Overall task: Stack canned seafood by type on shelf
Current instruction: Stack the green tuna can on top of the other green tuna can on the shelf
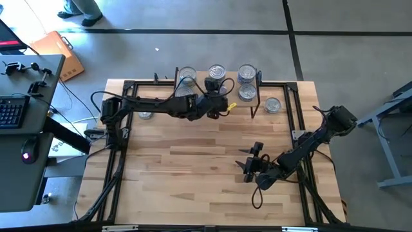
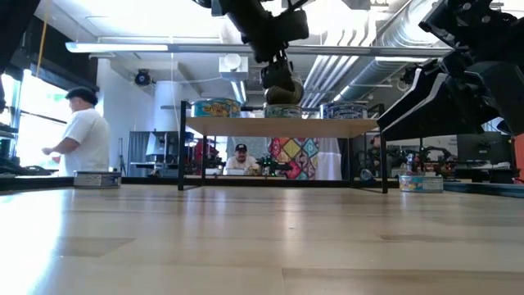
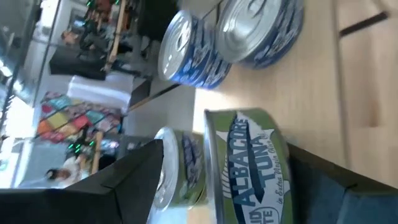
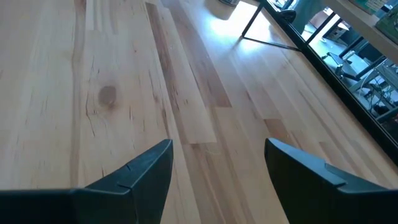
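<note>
Left hand [image 3: 205,180] open around green-labelled round tin [image 3: 245,165], wooden shelf [image 3: 323,81]

Robotics lab — exposed ceiling ducts [image 2: 385,41], desk with keyboard [image 1: 11,111], other workbenches behind.

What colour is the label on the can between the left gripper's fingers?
Green, with blue and white "Albacore Tuna" lettering on the can; the left wrist view shows it best.

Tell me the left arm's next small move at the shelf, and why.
Probably lift the left gripper straight up off the shelf. Its fingers stand apart around the albacore tuna tin, which looks set down among the other tins, so the placing seems done.
</note>
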Motion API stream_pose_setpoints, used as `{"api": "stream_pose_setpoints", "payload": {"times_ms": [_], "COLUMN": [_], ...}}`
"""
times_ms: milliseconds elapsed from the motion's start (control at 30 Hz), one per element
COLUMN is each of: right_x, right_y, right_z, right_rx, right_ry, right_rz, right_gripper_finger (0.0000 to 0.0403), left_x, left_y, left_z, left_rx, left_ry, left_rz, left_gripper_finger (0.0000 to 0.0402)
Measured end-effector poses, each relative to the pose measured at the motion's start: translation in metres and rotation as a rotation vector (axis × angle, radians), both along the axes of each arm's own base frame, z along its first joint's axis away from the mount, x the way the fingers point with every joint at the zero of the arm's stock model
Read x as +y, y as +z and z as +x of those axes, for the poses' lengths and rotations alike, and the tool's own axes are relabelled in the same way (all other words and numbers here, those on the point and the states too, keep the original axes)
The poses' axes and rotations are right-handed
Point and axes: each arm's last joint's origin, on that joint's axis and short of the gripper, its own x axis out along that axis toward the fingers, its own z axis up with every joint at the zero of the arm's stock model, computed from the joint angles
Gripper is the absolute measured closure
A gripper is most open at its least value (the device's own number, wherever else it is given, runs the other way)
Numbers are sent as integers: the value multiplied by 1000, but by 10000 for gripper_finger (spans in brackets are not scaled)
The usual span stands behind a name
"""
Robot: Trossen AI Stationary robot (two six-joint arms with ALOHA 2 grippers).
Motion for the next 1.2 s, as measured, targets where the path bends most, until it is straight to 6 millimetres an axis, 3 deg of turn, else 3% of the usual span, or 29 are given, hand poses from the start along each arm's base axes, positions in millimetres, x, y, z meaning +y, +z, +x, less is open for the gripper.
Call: {"api": "stream_pose_setpoints", "payload": {"times_ms": [633,833,933,1200], "right_x": [0,-3,-3,-4], "right_y": [0,0,0,-1], "right_z": [0,1,2,2], "right_rx": [-9,-7,-7,-4], "right_ry": [-9,-20,-24,-23], "right_rz": [16,14,14,17], "right_gripper_finger": [159,159,159,159], "left_x": [26,-6,-24,-61], "left_y": [5,17,25,33], "left_z": [1,4,-4,-44], "left_rx": [-129,-127,-56,35], "left_ry": [-134,-188,-170,-130], "left_rz": [-151,-51,2,-259], "left_gripper_finger": [114,114,114,118]}}
